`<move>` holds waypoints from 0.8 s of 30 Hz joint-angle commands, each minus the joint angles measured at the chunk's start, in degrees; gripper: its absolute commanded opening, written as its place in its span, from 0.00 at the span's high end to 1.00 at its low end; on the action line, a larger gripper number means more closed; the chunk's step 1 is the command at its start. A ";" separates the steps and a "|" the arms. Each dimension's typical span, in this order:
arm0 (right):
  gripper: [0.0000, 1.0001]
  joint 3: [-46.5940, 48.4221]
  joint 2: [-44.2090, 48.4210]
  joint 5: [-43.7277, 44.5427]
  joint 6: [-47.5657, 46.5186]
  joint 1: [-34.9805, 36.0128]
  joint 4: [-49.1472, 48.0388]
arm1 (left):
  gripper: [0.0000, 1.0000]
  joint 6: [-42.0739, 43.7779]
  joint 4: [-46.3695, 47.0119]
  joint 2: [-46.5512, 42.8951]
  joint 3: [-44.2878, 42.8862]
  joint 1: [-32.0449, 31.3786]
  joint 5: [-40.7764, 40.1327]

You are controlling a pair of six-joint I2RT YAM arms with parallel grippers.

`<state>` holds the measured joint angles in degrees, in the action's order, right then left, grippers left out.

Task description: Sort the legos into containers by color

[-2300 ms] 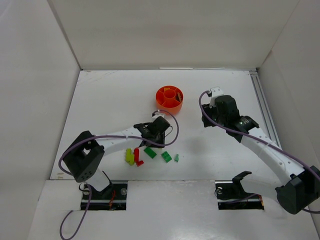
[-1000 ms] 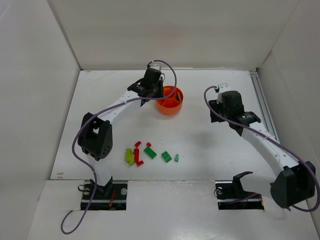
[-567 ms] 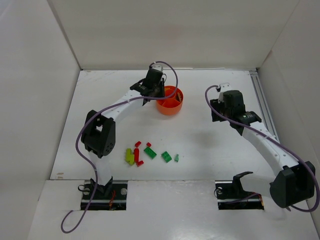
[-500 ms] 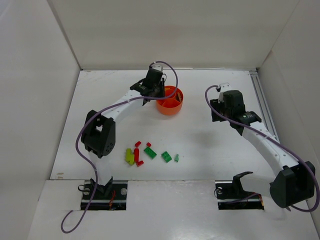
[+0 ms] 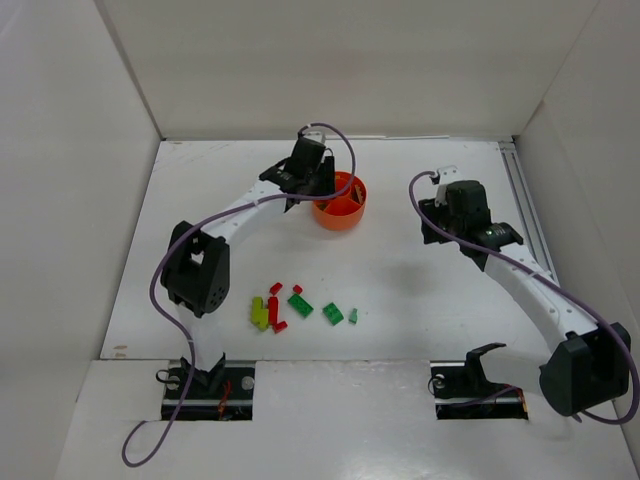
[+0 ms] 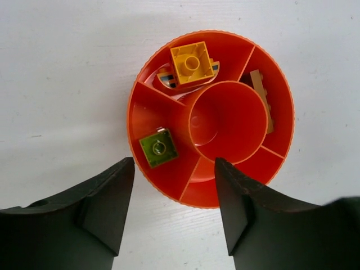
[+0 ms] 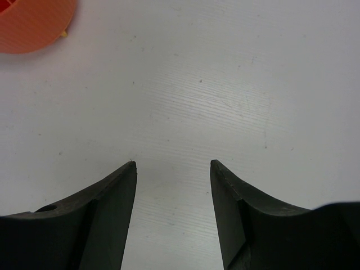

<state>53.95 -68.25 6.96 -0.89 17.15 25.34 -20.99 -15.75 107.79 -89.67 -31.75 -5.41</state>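
Note:
The round orange dish sits at the table's back middle. My left gripper hangs open and empty over its left rim. In the left wrist view the dish holds a lime brick, a yellow brick over a striped piece, and a brown brick, each in a separate compartment. My left gripper is open there with nothing between the fingers. Several red, green, yellow and lime bricks lie loose near the front. My right gripper is open and empty above bare table, to the right of the dish.
White walls enclose the table on three sides. A rail runs along the right edge. The orange dish's rim shows in the top-left corner of the right wrist view. The arm bases stand at the near edge.
My left arm has swung from the loose bricks at the front up to the dish and now hovers there, open. The right arm shifted slightly right and back.

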 commanded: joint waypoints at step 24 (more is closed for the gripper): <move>0.37 8.00 -11.71 -0.01 -6.15 49.37 -13.80 | 0.00 -35.42 -26.07 -56.96 35.97 3.70 -14.98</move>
<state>58.59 -77.78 7.84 -6.26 61.36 18.79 -48.71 -34.74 56.71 -53.82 -28.99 -16.53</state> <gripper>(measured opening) 0.625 0.997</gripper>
